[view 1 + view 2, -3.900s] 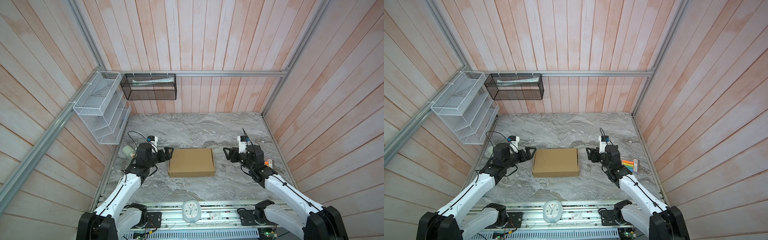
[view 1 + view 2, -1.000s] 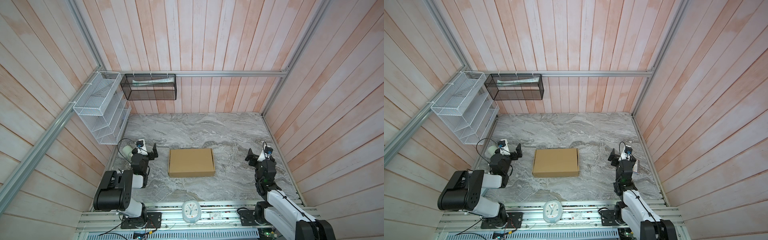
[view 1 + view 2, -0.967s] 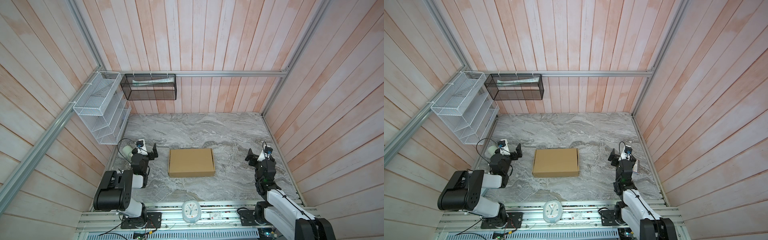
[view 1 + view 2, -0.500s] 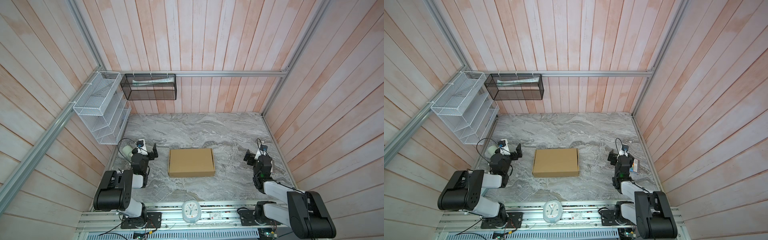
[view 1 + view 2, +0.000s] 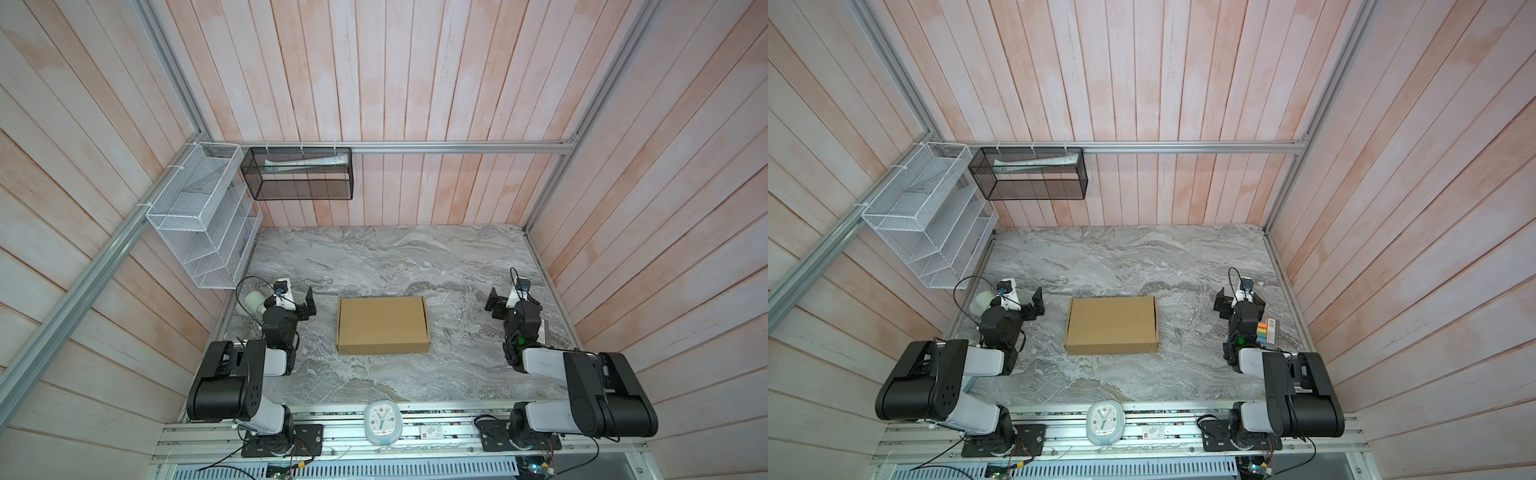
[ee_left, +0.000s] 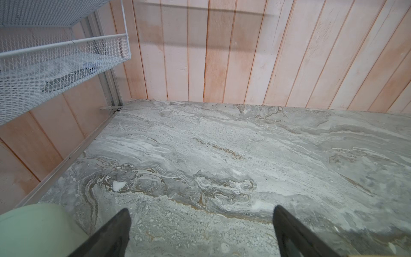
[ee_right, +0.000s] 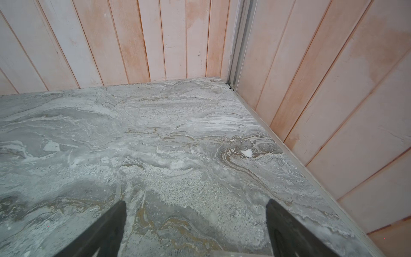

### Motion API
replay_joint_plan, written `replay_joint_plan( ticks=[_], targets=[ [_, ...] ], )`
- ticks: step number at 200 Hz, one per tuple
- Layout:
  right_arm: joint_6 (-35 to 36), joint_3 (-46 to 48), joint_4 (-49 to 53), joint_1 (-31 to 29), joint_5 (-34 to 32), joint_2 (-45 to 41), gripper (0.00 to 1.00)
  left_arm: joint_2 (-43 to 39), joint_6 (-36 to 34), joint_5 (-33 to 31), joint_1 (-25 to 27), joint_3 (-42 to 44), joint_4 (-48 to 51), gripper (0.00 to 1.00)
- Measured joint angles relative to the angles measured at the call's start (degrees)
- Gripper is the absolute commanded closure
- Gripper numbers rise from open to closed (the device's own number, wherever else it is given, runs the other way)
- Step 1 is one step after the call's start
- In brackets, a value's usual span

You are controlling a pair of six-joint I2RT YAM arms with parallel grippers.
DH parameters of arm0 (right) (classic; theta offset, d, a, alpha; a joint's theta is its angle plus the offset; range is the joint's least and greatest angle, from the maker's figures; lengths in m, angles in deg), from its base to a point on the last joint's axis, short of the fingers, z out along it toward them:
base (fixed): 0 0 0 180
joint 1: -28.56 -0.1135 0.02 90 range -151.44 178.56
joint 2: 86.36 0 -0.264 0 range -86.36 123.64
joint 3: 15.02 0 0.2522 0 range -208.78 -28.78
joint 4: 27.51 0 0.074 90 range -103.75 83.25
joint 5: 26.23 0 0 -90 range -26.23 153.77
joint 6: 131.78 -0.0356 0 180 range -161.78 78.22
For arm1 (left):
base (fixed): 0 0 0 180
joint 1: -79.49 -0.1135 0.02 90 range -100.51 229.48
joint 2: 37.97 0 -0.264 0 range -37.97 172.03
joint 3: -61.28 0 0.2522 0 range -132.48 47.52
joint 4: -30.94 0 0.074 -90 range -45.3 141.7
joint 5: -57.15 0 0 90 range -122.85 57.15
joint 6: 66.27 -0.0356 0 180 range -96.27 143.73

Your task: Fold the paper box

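Observation:
The paper box (image 5: pixel 382 324) (image 5: pixel 1112 324) is a shallow brown cardboard mailer. It lies shut and flat in the middle of the marble table, and nothing touches it. My left gripper (image 5: pixel 306 307) (image 5: pixel 1036 308) sits to its left, a clear gap away, on a folded-back arm. In the left wrist view the left gripper (image 6: pixel 201 212) is open over bare marble. My right gripper (image 5: pixel 493 305) (image 5: pixel 1221 305) sits well off to the right of the box. In the right wrist view the right gripper (image 7: pixel 195 204) is open too, with nothing between its fingers. Only the left wrist view shows the box, a sliver of its edge at the bottom right.
A pale green roll (image 5: pixel 253 300) (image 6: pixel 33 229) lies by the left wall beside my left wrist. Small coloured items (image 5: pixel 1264 330) lie by the right wall. A white wire rack (image 5: pixel 203 220) and a black mesh basket (image 5: pixel 301 174) hang on the walls. A clock (image 5: pixel 382 422) sits on the front rail.
Both arms have drawn back from the box's sides and folded toward the table's edges. Over the last second only the right arm folded further. The box has not moved.

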Motion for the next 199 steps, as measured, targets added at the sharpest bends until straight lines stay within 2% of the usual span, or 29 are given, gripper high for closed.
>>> replay_joint_plan(
  ticks=[48,137,199],
  targets=[
    [0.48,0.46,-7.93,0.35,0.63,5.29,0.02,0.00,0.00,0.00,0.00,0.00,0.02,0.00],
    [0.48,1.77,-12.66,2.25,6.25,6.82,0.02,0.00,0.00,0.00,0.00,0.00,0.02,0.00],
    [0.48,1.79,-13.18,2.25,7.13,6.82,0.02,0.00,0.00,0.00,0.00,-0.02,0.02,0.00]
  ],
)
